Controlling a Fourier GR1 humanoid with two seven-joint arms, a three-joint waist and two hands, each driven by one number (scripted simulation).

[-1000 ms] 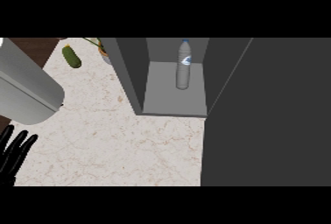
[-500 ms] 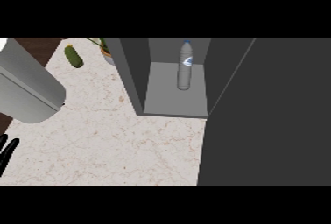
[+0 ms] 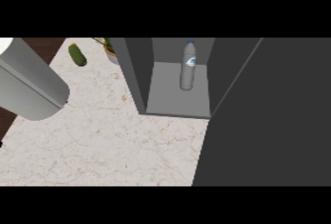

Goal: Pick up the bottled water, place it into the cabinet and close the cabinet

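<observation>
The bottled water (image 3: 187, 65) stands upright inside the open grey cabinet (image 3: 177, 103), toward its back, with nothing touching it. The cabinet's dark door (image 3: 268, 118) fills the right side of the head view, and its edge slants across the cabinet's right wall. A grey cylindrical object stands at the upper left. Of my left hand only a black sliver (image 3: 1, 143) shows at the left edge. My right hand does not show.
A green cucumber (image 3: 77, 55) lies on the marble counter (image 3: 103, 144) at the back left. A potted plant (image 3: 110, 49) stands just left of the cabinet. Dark wood floor (image 3: 8, 120) shows past the counter's left edge.
My left hand has slid out past the left edge, where its black fingers showed before. The door's lower edge has crept a little to the left. The bottle has not moved.
</observation>
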